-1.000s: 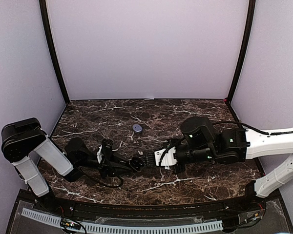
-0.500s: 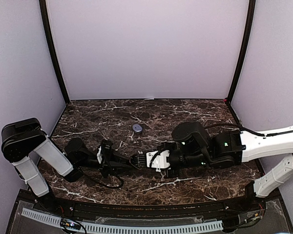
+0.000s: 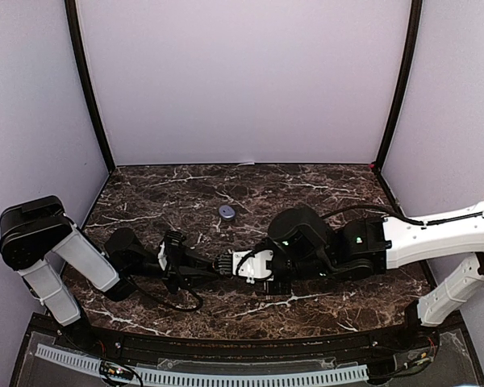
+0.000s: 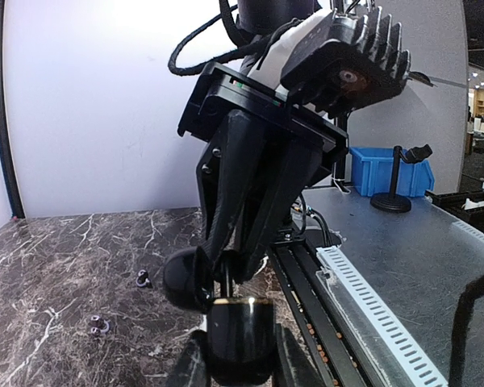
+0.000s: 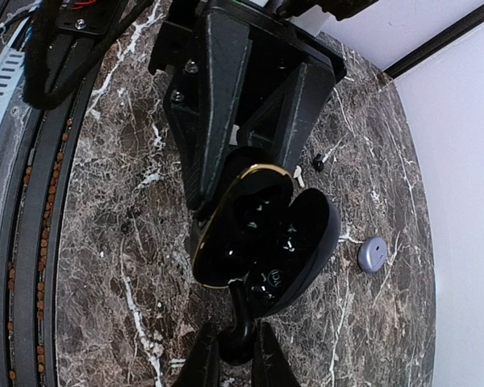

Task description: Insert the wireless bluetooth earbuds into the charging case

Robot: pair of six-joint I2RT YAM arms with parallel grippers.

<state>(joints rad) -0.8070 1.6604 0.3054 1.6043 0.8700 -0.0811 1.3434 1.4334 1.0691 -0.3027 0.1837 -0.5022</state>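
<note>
Right tool (image 5: 230, 353), clamped on a dark earbud (image 5: 241, 317), should seat it squarely in the open charging case (image 5: 266, 230) the left tool (image 4: 240, 359) grips, then release.

Your left arm (image 3: 85, 258) wears pale grey link covers and a black joint housing (image 3: 28, 230) at nine o'clock from above, with a black cable (image 3: 177, 308) looping under its wrist. Your right arm (image 3: 444, 234) is white along its links and black at the wrist, where a green light (image 3: 357, 239) glows. Its finned dark housing (image 4: 351, 56) shows at one o'clock from the left wrist. The left arm's black fingers (image 5: 214, 121) carry small screws (image 5: 176, 95).
</note>
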